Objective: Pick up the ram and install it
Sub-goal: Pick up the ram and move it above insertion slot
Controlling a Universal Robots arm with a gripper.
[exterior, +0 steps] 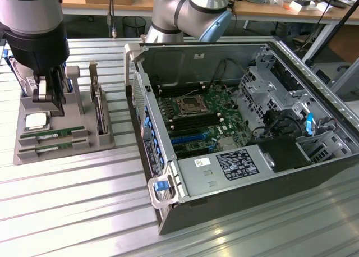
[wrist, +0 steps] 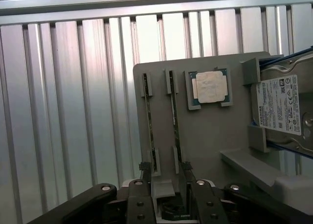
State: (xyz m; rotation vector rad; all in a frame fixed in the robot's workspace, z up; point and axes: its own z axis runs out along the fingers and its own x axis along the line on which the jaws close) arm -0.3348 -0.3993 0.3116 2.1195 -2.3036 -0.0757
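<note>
While the claw (wrist: 165, 169) hangs partly open, empty, near the ram (wrist: 173, 111), Toshiba-labelled hard drive (wrist: 282, 106)

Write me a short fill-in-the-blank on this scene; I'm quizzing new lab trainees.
1. The gray holder carries ___ ram sticks.
2. The pincer hovers over the holder with its jaws ___.
3. The square processor chip sits between the ram sticks and the ___.
Missing words: two; open; hard drive.
</note>
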